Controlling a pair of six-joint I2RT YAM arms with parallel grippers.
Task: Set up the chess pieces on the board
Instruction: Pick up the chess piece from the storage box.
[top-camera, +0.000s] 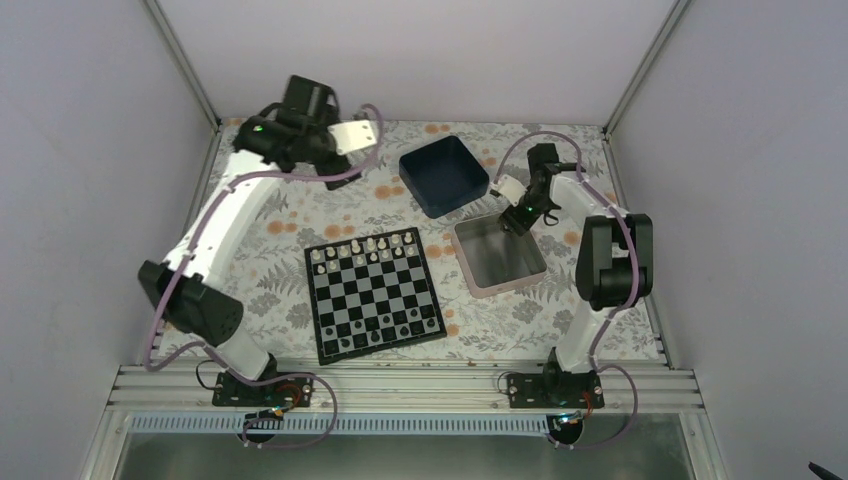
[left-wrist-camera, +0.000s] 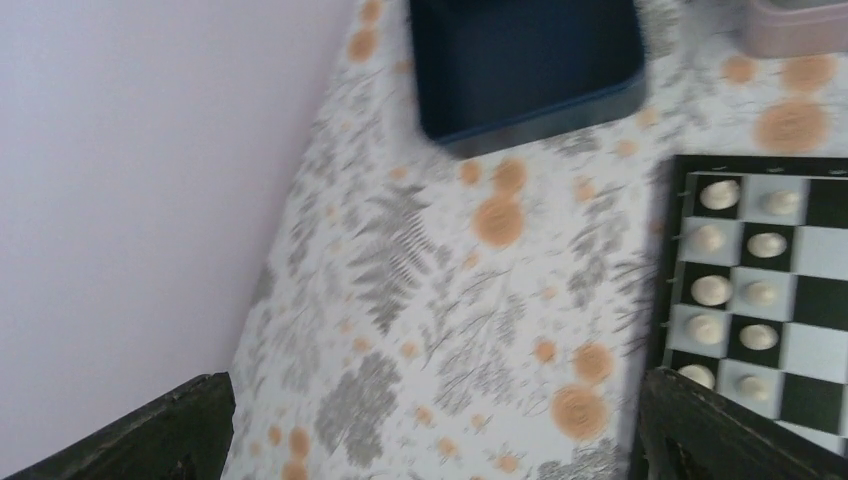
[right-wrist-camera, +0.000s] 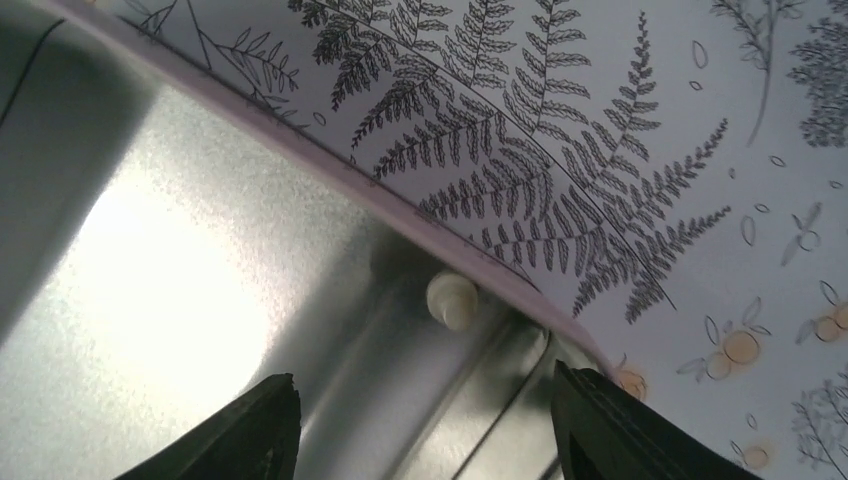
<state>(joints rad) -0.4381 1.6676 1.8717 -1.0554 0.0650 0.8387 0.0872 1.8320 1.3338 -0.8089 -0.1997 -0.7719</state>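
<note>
Chess pieces (top-camera: 365, 248), cream-white, fill all but one square of the two far rows of the board (top-camera: 375, 292) on the floral surface (top-camera: 270, 250). One stray cream piece (right-wrist-camera: 452, 300) lies in a corner of the silver tin (right-wrist-camera: 150, 250). The right pincer (right-wrist-camera: 430, 430) hangs open above it, and the left pincer (left-wrist-camera: 430, 440) gapes wide and empty.

Blue box (top-camera: 444, 175): square, open-topped, at my far side.
Tin (top-camera: 500, 262): silvery, just right of the box, nearer me.
Cloth (top-camera: 270, 250): ferns, orange flowers.
</note>
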